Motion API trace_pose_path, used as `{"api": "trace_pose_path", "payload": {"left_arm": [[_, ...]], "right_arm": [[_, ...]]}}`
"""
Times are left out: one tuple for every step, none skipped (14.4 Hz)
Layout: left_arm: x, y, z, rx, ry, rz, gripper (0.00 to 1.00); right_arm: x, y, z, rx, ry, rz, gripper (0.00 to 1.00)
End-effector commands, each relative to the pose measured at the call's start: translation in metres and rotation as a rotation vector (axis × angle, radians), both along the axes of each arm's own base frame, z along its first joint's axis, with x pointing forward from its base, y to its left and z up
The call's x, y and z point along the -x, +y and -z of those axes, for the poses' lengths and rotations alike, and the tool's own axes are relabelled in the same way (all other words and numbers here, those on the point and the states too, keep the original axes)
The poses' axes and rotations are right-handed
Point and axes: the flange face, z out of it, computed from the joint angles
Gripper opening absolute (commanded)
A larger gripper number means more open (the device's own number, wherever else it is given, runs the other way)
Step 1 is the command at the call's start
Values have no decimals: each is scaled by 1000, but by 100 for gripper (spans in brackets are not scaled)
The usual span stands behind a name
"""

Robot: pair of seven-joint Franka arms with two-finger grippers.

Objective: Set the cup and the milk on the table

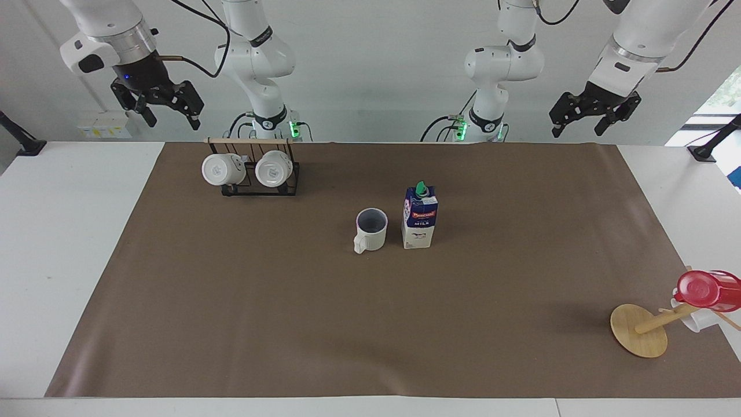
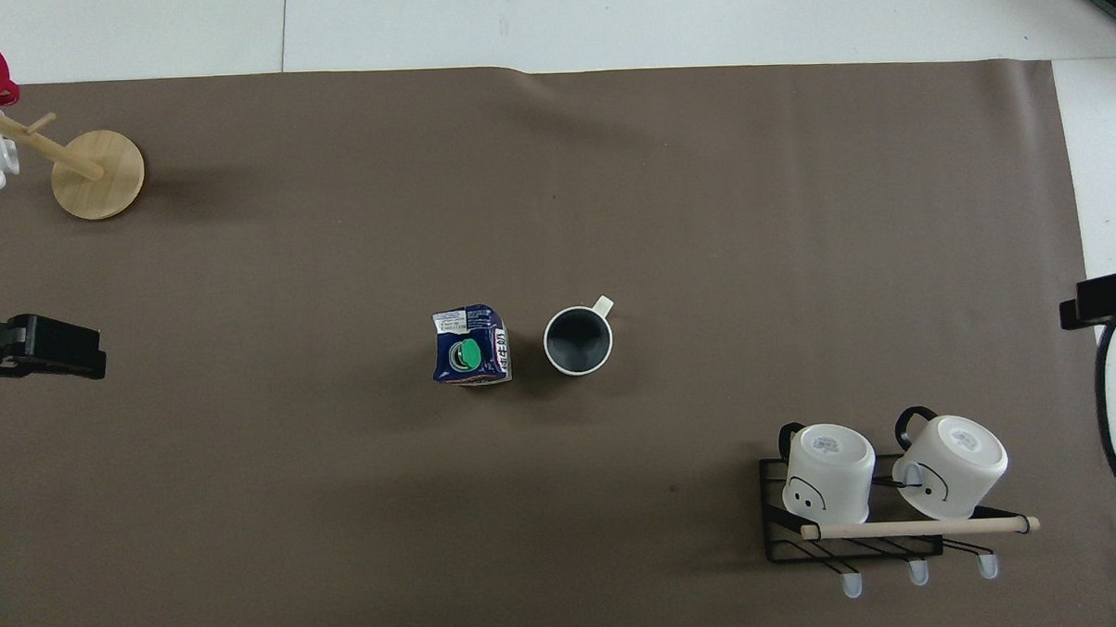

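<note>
The cup (image 1: pixel 371 229) and the milk (image 1: pixel 419 216) both stand upright in the middle of the brown mat (image 1: pixel 231 318) on the counter (image 1: pixel 58 243), just beside each other but not touching, the cup toward the right arm's end and the milk toward the left arm's end. The cup's handle points away from the robots and slightly toward the right arm's end; the carton's long axis is vertical, its green cap on top. Both tools hang high at the two side ends of the mat, about midway front to back, well apart from the pair: the right tool (image 1: pixel 165 110) is up over the end near the black mug rack (image 1: pixel 260 180) with its fingers apart and empty, and the left tool (image 1: pixel 591 114) is up over the other end, also parted and holding nothing. Neither arm is clearly nearer, as the pair sits about midway between them, though from this angle I'd hedge on that. To my eye both things are already set down where the task wants them, so any coming move looks like a wait rather than a reach.
</note>
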Motion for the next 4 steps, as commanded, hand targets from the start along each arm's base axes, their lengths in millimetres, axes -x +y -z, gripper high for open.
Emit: {"api": "trace_pose_path", "payload": {"left_arm": [[10, 4, -2, 12, 3, -4, 100], [10, 4, -1, 12, 5, -4, 100], [10, 4, -2, 12, 3, -5, 100], [10, 4, -1, 12, 4, -7, 100]], "right_arm": [[2, 1, -3, 1, 1, 14, 100], [2, 1, -4, 1, -1, 14, 100], [2, 1, -4, 1, -1, 14, 100], [2, 1, -3, 1, -1, 14, 100]]}}
